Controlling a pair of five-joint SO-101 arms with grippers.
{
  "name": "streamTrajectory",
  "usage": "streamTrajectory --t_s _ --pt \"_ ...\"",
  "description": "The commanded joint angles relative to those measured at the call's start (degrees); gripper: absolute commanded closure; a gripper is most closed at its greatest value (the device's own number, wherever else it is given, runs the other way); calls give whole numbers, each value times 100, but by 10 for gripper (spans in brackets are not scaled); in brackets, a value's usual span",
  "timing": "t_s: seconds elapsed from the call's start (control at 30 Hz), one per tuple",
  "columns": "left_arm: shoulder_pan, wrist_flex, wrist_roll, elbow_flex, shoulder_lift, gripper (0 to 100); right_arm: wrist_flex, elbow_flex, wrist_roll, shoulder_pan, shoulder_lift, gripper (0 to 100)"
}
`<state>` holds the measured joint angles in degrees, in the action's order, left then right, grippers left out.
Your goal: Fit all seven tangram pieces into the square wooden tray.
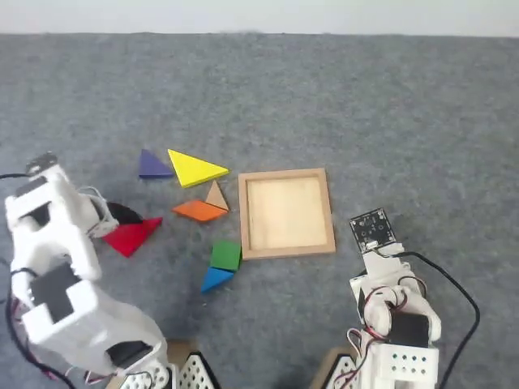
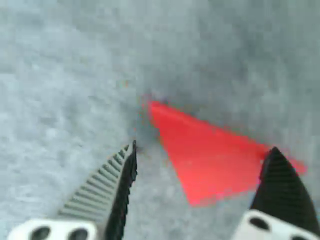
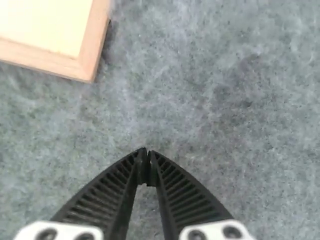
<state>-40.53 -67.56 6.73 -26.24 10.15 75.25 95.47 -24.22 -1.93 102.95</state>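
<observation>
The left gripper (image 2: 203,148) is spread wide and holds nothing. Its fingers stand either side of the red triangle (image 2: 212,160), which lies flat on the grey carpet (image 1: 389,105). Beyond that piece, between this gripper and the square wooden tray (image 1: 285,248), lie the orange parallelogram (image 1: 199,211), tan triangle (image 1: 216,195), green square (image 1: 226,255) and blue triangle (image 1: 216,278). The yellow triangle (image 1: 195,168) and purple triangle (image 1: 152,165) lie farther off. The right gripper (image 3: 146,165) is pressed closed on nothing, over bare carpet, with a tray corner just ahead of its tips.

Left hand (image 2: 204,148) spread wide above grey carpet (image 2: 75,75); red triangle (image 2: 210,160) flat on carpet between its fingers
</observation>
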Motion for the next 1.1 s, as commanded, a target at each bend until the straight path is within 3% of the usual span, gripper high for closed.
streamTrajectory --t_s 0.0,0.17,0.37,0.57,0.63,0.8,1.07 --pt "35 123 536 505 -35 626 13 97 -44 22 92 991" --pt "607 123 1354 549 -26 626 13 97 -44 22 92 991" --pt "993 193 1670 136 -26 626 13 97 -44 22 92 991" --pt "747 255 1600 -101 -70 626 13 97 -44 22 92 991" --pt "633 149 1248 31 -88 627 13 97 -44 22 92 991" --pt "360 -633 703 207 -18 627 13 97 -44 22 92 991" --pt "325 44 580 13 598 627 13 97 -44 22 92 991"
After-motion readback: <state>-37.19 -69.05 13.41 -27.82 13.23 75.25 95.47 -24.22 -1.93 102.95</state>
